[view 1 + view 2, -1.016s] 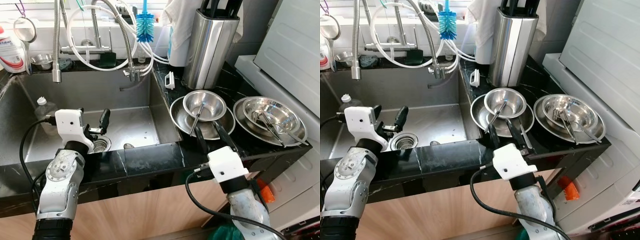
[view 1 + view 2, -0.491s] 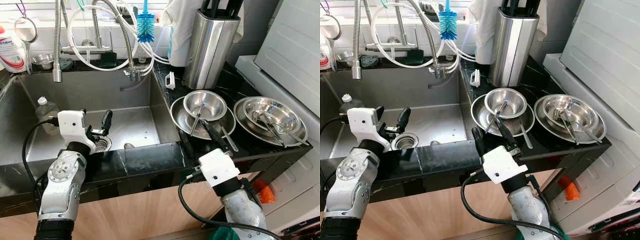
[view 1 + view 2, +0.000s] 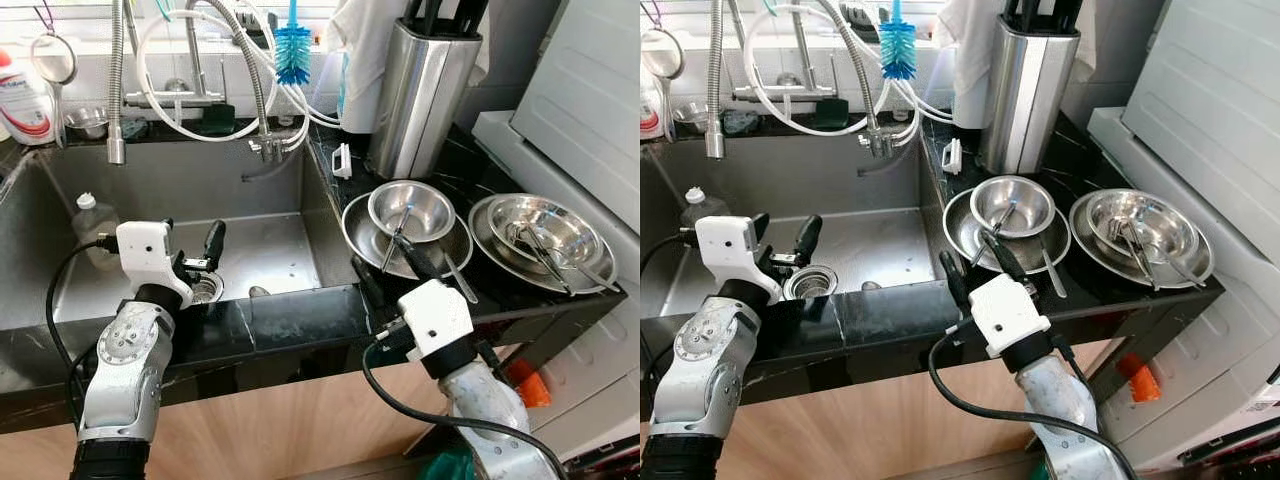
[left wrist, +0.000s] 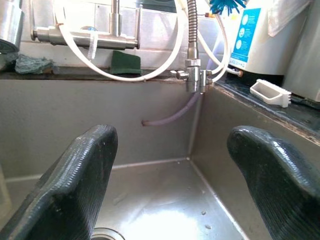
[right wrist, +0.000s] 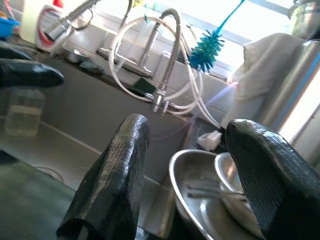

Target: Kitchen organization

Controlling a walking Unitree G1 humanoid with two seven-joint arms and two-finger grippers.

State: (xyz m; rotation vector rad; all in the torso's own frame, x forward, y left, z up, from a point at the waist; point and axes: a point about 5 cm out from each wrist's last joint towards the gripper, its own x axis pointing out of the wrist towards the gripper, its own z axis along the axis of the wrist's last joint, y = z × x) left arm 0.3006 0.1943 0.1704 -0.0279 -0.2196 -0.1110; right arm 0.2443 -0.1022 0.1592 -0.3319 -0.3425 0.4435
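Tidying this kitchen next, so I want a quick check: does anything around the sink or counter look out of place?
A clear plastic bottle stands inside the sink by its left wall, odd for a basin. Utensils lie loose in the stacked steel bowls on the counter. Nothing looks spilled or broken.

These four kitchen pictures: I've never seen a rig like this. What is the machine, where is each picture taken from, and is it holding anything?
It is a humanoid robot with two silver arms, each ending in two black fingers. The two wide pictures come from a stereo camera on its head, looking down at a sink and black counter. The two close pictures come from wrist cameras looking along each gripper's fingers. The left gripper hangs open over the sink by the drain. The right gripper is open at the counter edge, near stacked steel bowls with utensils in them. Neither holds anything. A second bowl stack sits further right.
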